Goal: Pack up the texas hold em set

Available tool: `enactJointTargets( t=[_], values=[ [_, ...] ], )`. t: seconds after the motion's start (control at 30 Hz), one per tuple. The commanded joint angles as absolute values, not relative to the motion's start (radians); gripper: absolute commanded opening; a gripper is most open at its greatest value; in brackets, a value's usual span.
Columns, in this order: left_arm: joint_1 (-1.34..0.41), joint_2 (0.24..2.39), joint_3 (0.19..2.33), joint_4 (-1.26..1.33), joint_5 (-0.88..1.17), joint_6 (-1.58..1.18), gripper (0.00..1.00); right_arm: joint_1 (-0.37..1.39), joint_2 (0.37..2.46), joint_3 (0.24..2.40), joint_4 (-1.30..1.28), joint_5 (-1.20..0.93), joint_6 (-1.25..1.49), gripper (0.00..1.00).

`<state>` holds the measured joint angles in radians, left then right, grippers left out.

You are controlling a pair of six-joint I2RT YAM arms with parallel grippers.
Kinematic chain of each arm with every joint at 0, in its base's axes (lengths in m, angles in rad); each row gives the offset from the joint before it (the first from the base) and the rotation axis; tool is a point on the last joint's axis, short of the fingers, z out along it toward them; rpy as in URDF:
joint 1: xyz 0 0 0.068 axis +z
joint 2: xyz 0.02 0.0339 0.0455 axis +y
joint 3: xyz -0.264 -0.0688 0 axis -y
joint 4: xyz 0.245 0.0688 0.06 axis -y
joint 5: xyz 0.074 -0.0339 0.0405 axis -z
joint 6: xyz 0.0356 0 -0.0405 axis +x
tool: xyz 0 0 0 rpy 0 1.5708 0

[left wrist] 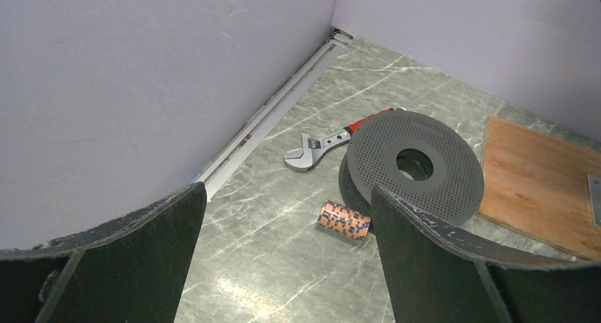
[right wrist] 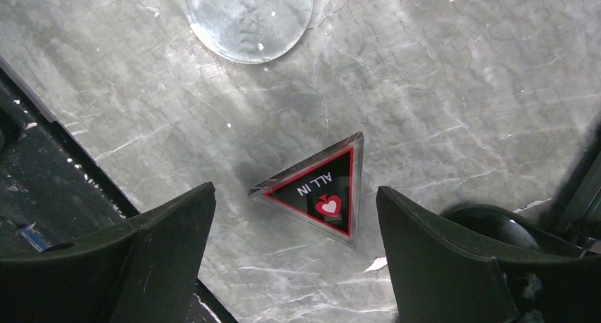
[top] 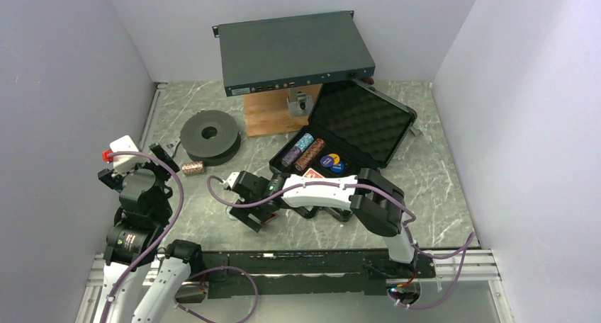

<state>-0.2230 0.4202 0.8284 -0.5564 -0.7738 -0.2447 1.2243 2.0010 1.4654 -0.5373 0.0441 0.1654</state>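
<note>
- Top external: black case (top: 368, 121), lid open, on marble table (top: 439, 188), right of centre; two chip rolls (top: 306, 151), blue/yellow buttons (top: 331, 161) and red-backed deck (top: 314, 173) inside.
- Right wrist: right gripper (right wrist: 294, 195), jaws wide, nothing held; red-black "ALL IN" triangle (right wrist: 322, 192) lies flat between the jaws, touching neither.
- Left wrist: left gripper (left wrist: 287, 192), jaws wide, empty; loose chip roll (left wrist: 344, 220) just beside dark spool (left wrist: 414, 167); wrench (left wrist: 319, 146) beyond.

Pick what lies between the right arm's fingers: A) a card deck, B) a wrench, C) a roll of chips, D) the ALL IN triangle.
D: the right wrist view shows the ALL IN triangle flat on the table, untouched, between the open fingers.
</note>
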Motion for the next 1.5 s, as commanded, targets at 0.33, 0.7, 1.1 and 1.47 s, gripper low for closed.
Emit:
enactJointTargets(
  t=[0.33,0.7,1.1,1.47],
  values=[
    [-0.218,0.413,0.825,-0.513,-0.761,-0.222,0.92,1.201,2.021,1.459,-0.546,0.028,0.181,0.86],
    [-0.218,0.416,0.825,-0.513,-0.761,-0.223,0.92,1.201,2.025,1.431,-0.545,0.004,0.159,0.86],
    [-0.218,0.419,0.827,-0.514,-0.761,-0.223,0.92,1.201,2.048,1.437,-0.547,0.014,0.160,0.77],
    [-0.218,0.419,0.826,-0.514,-0.759,-0.224,0.92,1.206,2.049,1.450,-0.555,0.039,0.166,0.57]
  ],
)
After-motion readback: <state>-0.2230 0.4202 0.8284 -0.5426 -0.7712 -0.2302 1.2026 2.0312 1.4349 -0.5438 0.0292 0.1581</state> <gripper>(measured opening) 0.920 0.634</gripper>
